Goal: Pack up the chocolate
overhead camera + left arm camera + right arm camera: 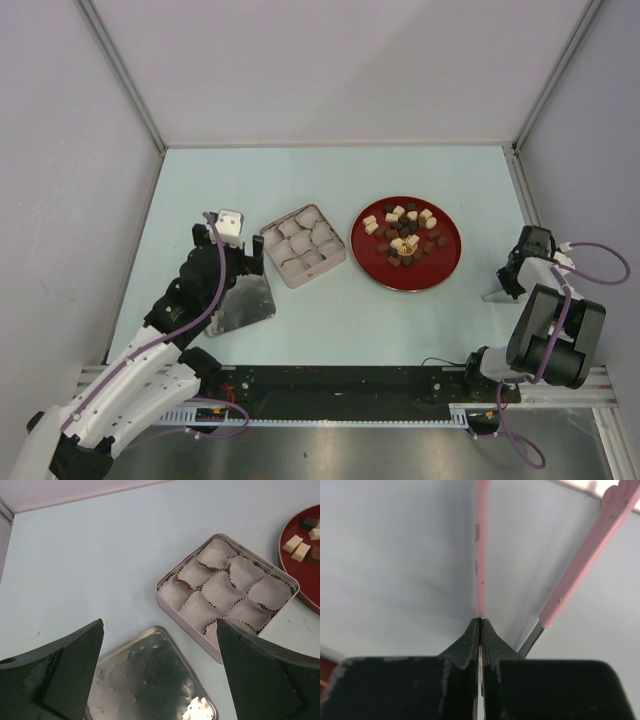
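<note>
Broadly, we see a pale blue table (330, 170) walled by grey panels, with both arms reaching in from its near edge. Our left arm (130, 380) stretches towards the table's left half, and the left gripper (161, 625) hangs with its fingers spread wide, holding nothing. It sits above a shiny metal lid (243, 303) that lies flat on the table.

Our right arm (550, 340) is folded at the right edge, well apart from the food. The right gripper (480, 622) has its fingers pressed together. One thin arm of the pink tongs (481, 555) rises from between the tips, seemingly pinched there, while the other arm angles away to the right.

Next in size comes the red plate (440, 270), right of centre. Just beside it on the left sits the square tin (320, 274), turned corner-on. White paper cups (220, 587) fill the tin in rows of three.

Smallest is the chocolate (403, 240): dark brown, reddish-brown and cream chunks. Every chunk we see lies clustered on the red plate.
</note>
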Available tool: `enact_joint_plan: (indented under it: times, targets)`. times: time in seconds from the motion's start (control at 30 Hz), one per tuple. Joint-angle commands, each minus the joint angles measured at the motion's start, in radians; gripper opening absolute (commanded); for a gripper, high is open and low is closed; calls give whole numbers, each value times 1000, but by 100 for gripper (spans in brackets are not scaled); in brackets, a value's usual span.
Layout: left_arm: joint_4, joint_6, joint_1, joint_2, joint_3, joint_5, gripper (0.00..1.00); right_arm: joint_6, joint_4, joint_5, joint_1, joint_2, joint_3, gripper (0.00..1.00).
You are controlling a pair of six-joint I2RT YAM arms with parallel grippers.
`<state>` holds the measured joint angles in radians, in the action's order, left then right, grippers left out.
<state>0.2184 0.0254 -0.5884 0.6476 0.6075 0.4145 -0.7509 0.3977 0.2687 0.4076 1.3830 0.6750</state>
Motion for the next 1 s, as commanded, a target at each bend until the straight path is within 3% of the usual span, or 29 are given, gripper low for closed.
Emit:
enact_joint_plan:
  times: [0.0,0.17,0.47,0.63,0.8,0.97]
  targets:
    - [-33,-9,-7,4,0,-22,100,74,-26,27,-122,-78,7,0]
    - [-30,36,-8,29,18,-57,100,200,-28,61,-300,-117,78,0]
    - [-31,171,-7,90,67,-167,100,525,-109,21,-743,-148,233,0]
    - [-30,275,-4,153,110,-206,100,728,-122,-114,-962,-108,308,0]
    - [-70,369,2,211,141,-272,100,812,-94,-288,-1081,-56,377,0]
    - [-146,485,12,285,133,-341,100,828,-115,-316,-1193,-12,399,0]
